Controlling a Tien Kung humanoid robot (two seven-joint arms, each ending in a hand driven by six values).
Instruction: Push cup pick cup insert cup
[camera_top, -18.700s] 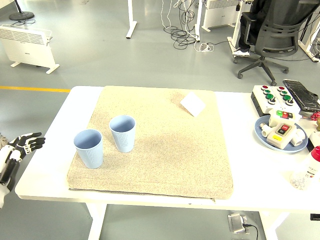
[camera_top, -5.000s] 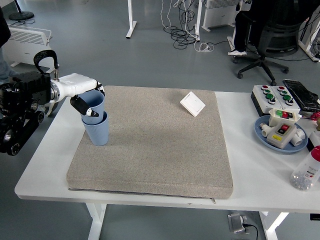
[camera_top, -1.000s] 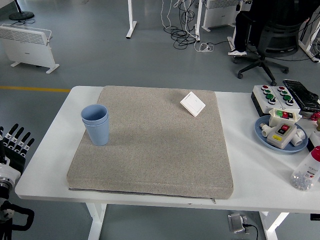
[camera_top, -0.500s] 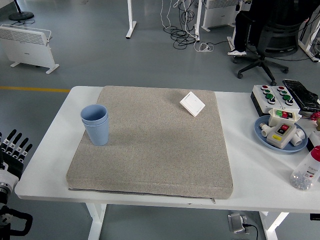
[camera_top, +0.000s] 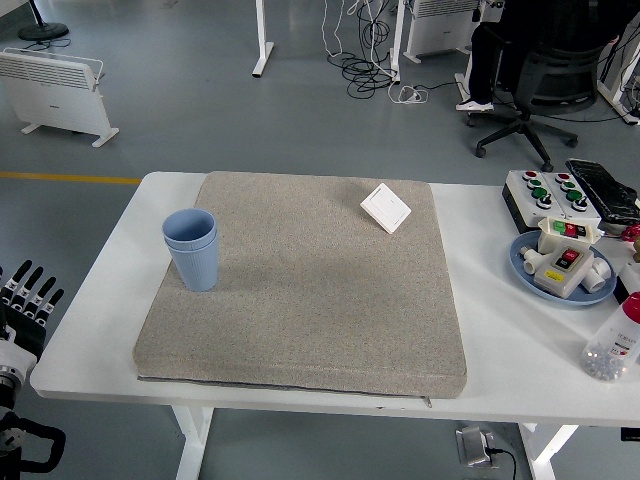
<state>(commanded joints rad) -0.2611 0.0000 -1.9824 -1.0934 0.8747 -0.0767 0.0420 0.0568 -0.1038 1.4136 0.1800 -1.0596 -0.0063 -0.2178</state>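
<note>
Left of centre in the frame, on the grey mat, two blue cups stand nested, one pushed down into the other so that only a second rim shows just below the top one. The pair is upright near the mat's left edge, in its upper half, with nothing touching it.

At the lower left corner of the frame, off the table's left edge and below its level, the left hand is in view. Its black fingers are straight and fanned apart, pointing upward, and they hold nothing. It is well apart from the cups.

Toward the upper right part of the mat lies a small white square switch plate, flat and turned at an angle. The mat covers most of the white table, leaving bare strips at the left and right.

On the right strip, near the frame's right edge, sits a white box with red and green buttons, and beside it a black flat device. Just below them is a blue plate carrying small white parts with red and green buttons. At the lower right stands a clear bottle with a red cap.
</note>
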